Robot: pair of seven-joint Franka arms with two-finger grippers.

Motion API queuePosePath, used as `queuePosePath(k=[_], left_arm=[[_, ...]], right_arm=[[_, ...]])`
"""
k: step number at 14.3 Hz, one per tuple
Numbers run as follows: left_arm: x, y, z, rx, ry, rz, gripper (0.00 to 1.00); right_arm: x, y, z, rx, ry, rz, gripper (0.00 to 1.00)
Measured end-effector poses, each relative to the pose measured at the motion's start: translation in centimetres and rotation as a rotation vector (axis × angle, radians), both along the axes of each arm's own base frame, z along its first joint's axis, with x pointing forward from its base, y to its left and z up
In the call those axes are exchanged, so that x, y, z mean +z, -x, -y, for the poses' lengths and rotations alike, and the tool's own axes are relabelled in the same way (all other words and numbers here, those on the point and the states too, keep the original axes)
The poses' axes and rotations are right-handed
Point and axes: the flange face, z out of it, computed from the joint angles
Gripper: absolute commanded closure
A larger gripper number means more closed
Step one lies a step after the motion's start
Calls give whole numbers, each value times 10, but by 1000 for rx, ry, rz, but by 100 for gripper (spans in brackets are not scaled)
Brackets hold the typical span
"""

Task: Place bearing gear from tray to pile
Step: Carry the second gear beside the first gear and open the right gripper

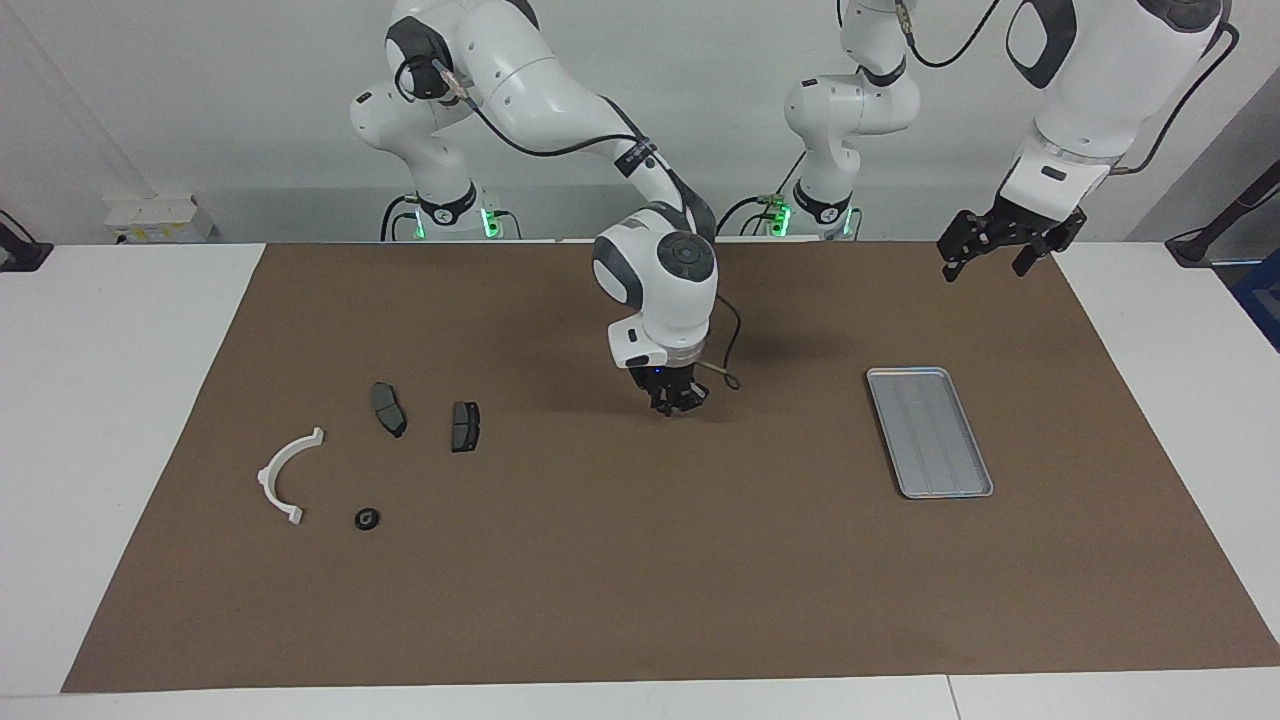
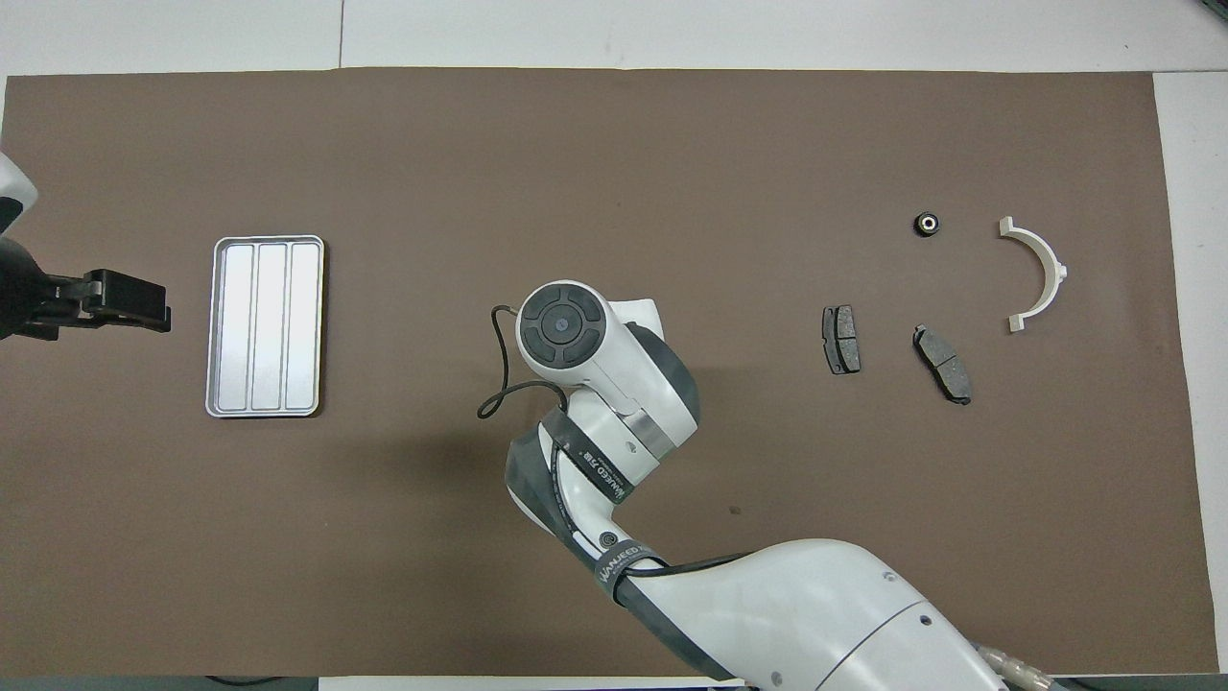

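The silver-grey tray (image 1: 930,432) lies bare toward the left arm's end of the mat; it also shows in the overhead view (image 2: 265,326). The small black bearing gear (image 1: 367,519) lies on the mat beside the white semicircular bracket (image 1: 285,478), farther from the robots than the two dark brake pads (image 1: 388,408) (image 1: 465,426). The overhead view shows the gear (image 2: 926,224), the bracket (image 2: 1038,274) and the pads (image 2: 841,339) (image 2: 943,363). My right gripper (image 1: 678,402) is nearly shut, low over the middle of the mat. My left gripper (image 1: 988,258) (image 2: 129,302) waits open, raised near the tray.
The brown mat (image 1: 640,600) covers most of the white table (image 1: 120,420). A black cable (image 1: 722,375) loops off the right wrist. In the overhead view the right arm's wrist (image 2: 576,336) hides its own gripper.
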Motion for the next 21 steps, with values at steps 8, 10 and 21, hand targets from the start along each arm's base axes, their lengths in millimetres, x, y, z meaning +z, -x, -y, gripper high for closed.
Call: queuePosePath(k=[8,10,21], left_arm=[[-5,1,-2,3,-1,-11,0],[-5,1,-3,5,-1,-11,0],[-5,1,-3,5,0,-11,0]], right_arm=[[98,-102,259,465,-12,-29,100],[76,-113,301,516,-13,-15,100],[-48,-138,338,533,-2,68,58]])
